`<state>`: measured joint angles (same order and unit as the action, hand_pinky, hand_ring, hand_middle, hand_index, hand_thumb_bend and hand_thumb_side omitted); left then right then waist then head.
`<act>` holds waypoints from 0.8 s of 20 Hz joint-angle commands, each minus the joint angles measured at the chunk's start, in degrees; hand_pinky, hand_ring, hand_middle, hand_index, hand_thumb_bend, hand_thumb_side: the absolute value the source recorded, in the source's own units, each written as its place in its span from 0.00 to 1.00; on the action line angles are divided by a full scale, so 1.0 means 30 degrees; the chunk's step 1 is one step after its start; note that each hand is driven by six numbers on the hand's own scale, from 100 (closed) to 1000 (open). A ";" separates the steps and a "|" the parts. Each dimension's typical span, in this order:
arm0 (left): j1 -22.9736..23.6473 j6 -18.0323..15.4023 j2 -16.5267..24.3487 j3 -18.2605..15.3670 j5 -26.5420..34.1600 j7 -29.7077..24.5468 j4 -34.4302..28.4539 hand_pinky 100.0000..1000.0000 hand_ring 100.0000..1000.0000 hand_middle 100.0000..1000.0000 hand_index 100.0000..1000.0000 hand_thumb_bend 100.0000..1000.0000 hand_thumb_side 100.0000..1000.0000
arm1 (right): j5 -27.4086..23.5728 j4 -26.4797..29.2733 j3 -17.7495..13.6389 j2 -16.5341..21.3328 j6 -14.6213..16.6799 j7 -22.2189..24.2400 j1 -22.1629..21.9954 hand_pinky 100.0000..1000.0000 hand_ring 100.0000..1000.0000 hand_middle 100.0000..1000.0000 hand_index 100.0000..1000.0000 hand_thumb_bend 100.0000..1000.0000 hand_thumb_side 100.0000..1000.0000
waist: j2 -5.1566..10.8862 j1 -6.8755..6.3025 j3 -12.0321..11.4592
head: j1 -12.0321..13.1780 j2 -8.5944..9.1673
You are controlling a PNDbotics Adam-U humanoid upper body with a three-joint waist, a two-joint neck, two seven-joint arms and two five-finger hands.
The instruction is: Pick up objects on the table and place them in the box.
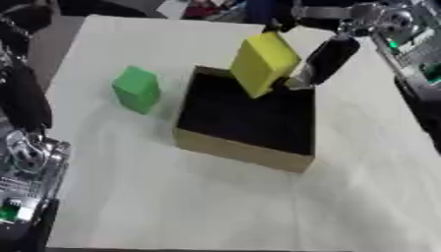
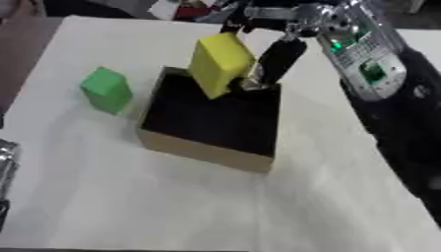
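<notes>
A yellow block (image 1: 263, 63) hangs tilted over the far edge of the open cardboard box (image 1: 241, 147), whose inside is black. My right hand (image 1: 326, 60) comes in from the upper right and is shut on the yellow block, fingers against its right side. A green block (image 1: 137, 89) stands on the table left of the box, apart from it. My left hand and arm (image 1: 21, 98) appear along the left edge.
The white table (image 1: 215, 206) stretches wide in front of the box and to its right. My right forearm (image 2: 370, 59) crosses the upper right corner. Dark clutter lies beyond the table's far edge.
</notes>
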<state>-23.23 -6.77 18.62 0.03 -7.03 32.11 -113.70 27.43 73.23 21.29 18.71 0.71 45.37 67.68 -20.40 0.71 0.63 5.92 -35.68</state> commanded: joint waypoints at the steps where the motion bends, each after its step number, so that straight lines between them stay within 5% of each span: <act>1: -0.0284 -0.0020 0.0159 -0.0021 -0.0017 -0.0050 -0.0298 0.68 0.61 0.61 0.72 0.06 0.98 | 0.0523 -0.0372 0.0071 -0.0085 0.0218 0.0211 0.0295 0.95 0.93 0.67 0.76 0.12 0.22 | 0.0324 -0.0012 -0.0098 | -0.0026 0.0087; 5: -0.0273 -0.0006 0.0129 -0.0005 -0.0004 -0.0060 -0.0298 0.68 0.61 0.61 0.72 0.06 0.98 | 0.0570 -0.0929 0.0017 -0.0244 0.0657 0.0486 0.0405 0.97 0.95 0.72 0.82 0.40 0.43 | 0.0268 0.0032 -0.0145 | 0.0002 0.0028; 9: -0.0265 0.0003 0.0129 -0.0003 0.0006 -0.0066 -0.0298 0.68 0.61 0.61 0.72 0.06 0.98 | 0.0607 -0.1009 -0.0145 -0.0215 0.1134 0.0808 0.0510 1.00 0.98 0.78 0.88 0.57 0.47 | 0.0259 0.0033 -0.0138 | 0.0029 -0.0024; 16: -0.0227 0.0015 0.0126 -0.0016 0.0012 -0.0070 -0.0298 0.68 0.61 0.61 0.72 0.06 0.98 | 0.1177 -0.1058 -0.0450 -0.0035 0.1607 0.0822 0.0565 1.00 0.99 0.83 0.91 0.67 0.45 | 0.0277 -0.0009 -0.0067 | 0.0056 -0.0020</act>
<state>-23.26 -6.75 18.59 0.12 -7.00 32.08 -113.70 30.40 69.78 20.78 17.50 5.13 47.89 68.06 -20.78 0.87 0.39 5.97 -35.71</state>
